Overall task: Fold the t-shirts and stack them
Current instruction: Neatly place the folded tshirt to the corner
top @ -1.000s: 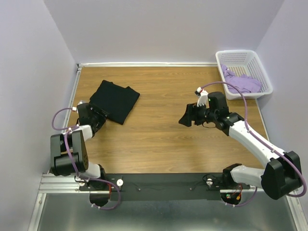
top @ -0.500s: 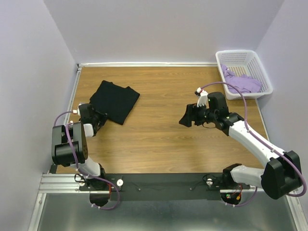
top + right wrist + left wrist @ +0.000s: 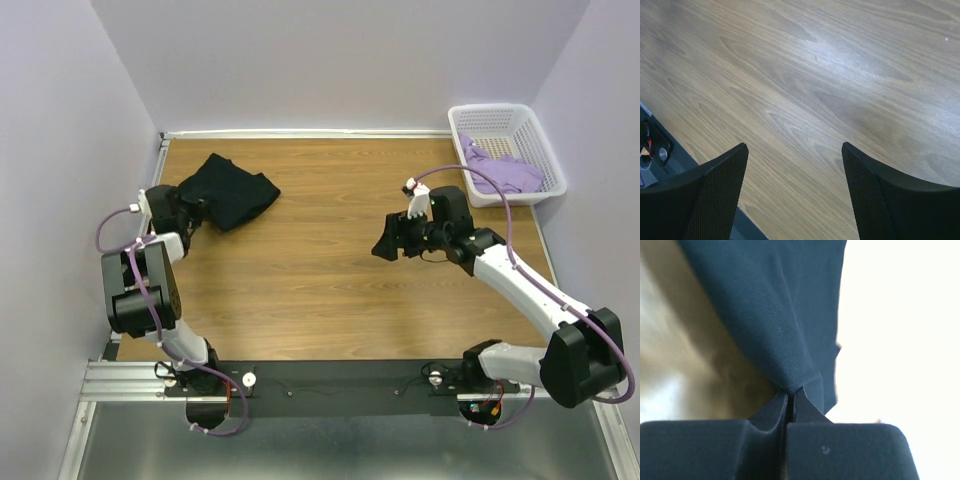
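Left claw [image 3: 791,396] pinched tight on edge of black shirt [image 3: 230,190], far-left of table [image 3: 330,300], likely to drag or spread it. Right claw [image 3: 794,150] wide, empty, hovering mid-table. Purple shirt [image 3: 508,172] lies bunched in basket [image 3: 500,108].

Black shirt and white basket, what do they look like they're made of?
Black shirt: soft woven or knit cloth, matte; the left wrist view shows a fine weave, and it bunches into folds. White basket: probably rigid plastic, smooth, judging by its moulded lattice walls and even rim.
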`<state>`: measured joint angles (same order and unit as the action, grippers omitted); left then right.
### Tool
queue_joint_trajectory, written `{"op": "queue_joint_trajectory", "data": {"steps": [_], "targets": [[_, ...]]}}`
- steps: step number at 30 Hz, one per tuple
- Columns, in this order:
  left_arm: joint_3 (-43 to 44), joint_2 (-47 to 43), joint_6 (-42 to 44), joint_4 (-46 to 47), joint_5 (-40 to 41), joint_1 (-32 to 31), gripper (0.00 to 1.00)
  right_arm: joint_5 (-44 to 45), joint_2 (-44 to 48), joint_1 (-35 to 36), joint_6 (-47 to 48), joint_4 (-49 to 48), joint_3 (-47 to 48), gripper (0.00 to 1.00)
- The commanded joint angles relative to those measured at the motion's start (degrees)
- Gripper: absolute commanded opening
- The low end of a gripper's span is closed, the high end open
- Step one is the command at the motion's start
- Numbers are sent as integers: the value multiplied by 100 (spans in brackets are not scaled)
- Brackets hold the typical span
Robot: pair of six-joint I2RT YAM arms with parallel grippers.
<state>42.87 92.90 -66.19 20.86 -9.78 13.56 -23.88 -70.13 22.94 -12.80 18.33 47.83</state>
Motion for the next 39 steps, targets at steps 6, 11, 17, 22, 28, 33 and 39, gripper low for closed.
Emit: {"op": "queue_joint_trajectory", "data": {"steps": [6,11,17,22,28,33,39], "targets": [[617,702,-1035,497,740,726,0,32,-335,35,260,294,420,83],[231,685,-1589,936,847,710,0,-29,-554,44,304,294,464,83],[-314,633,-1897,1078,916,227,0,-73,-651,35,357,285,499,83],[-438,896,-2248,1402,882,24,0,-73,-608,35,374,294,499,83],[62,1282,-2345,1517,1233,-73,0,-20,-581,35,383,286,508,83],[826,1862,-2494,1517,1321,-73,0,6,-599,35,392,294,517,83],[1679,2644,-2539,1491,1277,-90,0,50,-590,35,383,312,525,83]]}}
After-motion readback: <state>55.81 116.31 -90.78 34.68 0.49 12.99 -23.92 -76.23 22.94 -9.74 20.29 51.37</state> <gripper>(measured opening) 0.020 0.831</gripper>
